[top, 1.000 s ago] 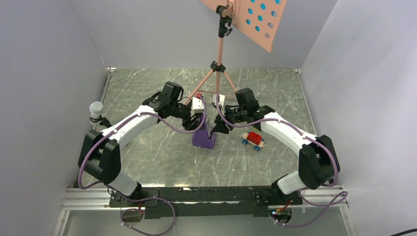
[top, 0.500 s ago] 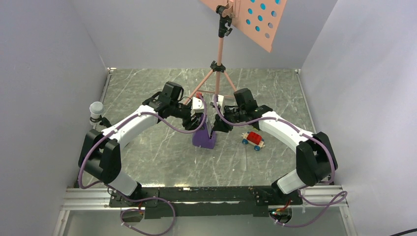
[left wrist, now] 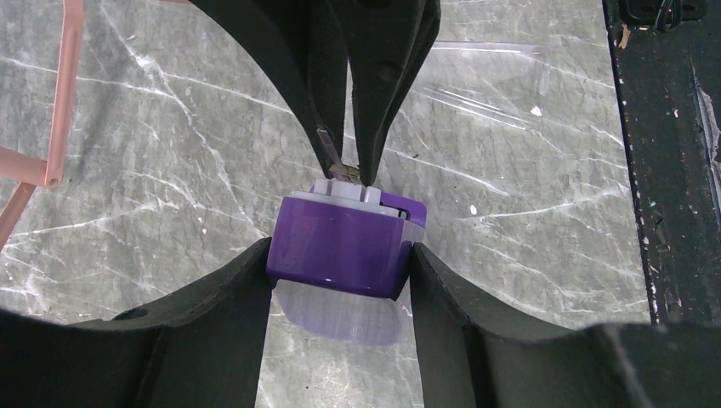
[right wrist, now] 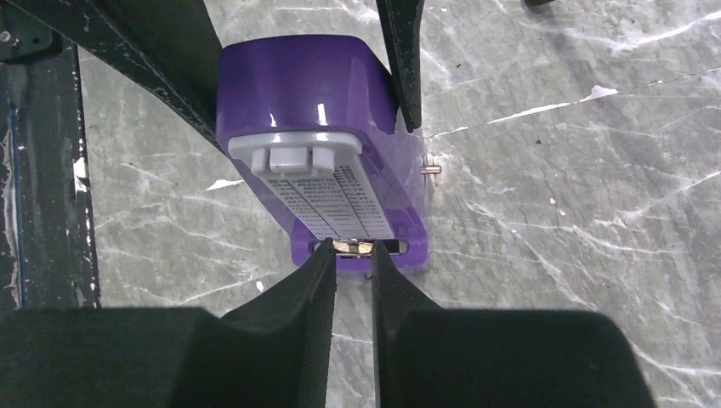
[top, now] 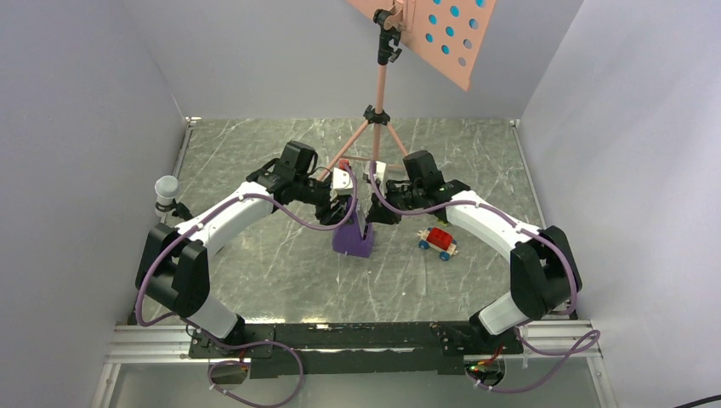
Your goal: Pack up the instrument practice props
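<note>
- My left pincer (left wrist: 338,259) stood partly open, its two fingers pressed against opposite sides of the purple metronome (top: 351,238), grasping it.
- My right pincer (right wrist: 349,255) was nearly closed, its tips pinching the small metal pendulum (right wrist: 354,246) on the metronome's face.
- The metronome sat on the marble table (top: 255,255), just in front of the pink music stand's (top: 380,93) legs, with the red toy car (top: 439,240) near on its right.
</note>
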You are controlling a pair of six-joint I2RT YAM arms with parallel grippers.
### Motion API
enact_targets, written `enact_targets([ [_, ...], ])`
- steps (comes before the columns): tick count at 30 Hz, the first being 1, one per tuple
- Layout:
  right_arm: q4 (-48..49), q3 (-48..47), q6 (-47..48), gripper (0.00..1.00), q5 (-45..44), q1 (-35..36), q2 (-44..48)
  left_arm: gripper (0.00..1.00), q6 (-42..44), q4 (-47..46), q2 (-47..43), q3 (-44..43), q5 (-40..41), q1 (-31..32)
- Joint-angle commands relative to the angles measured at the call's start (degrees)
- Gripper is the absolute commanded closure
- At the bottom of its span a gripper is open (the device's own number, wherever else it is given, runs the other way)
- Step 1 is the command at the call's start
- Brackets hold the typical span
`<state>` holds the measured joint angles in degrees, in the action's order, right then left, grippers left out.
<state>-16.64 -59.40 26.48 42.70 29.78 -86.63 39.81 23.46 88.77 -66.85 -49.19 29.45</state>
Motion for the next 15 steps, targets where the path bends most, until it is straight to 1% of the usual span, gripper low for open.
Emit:
enact_targets([
  [1, 1.90, -2.55, 0.32, 0.89, 1.95, 0.28, -0.38, 0.99, 0.78, 1.45, 2.42, 0.25, 2.56, 0.59],
  [4, 1.94, -2.63, 0.22, 0.91, 2.24, 0.28, -0.41, 0.99, 1.77, 1.99, 2.40, 0.16, 2.61, 0.61],
  [15, 3.47, -5.48, -1.82, 0.91, 3.02, 1.31, -3.17, 0.99, 4.03, 3.20, 2.74, -0.92, 2.74, 0.74],
])
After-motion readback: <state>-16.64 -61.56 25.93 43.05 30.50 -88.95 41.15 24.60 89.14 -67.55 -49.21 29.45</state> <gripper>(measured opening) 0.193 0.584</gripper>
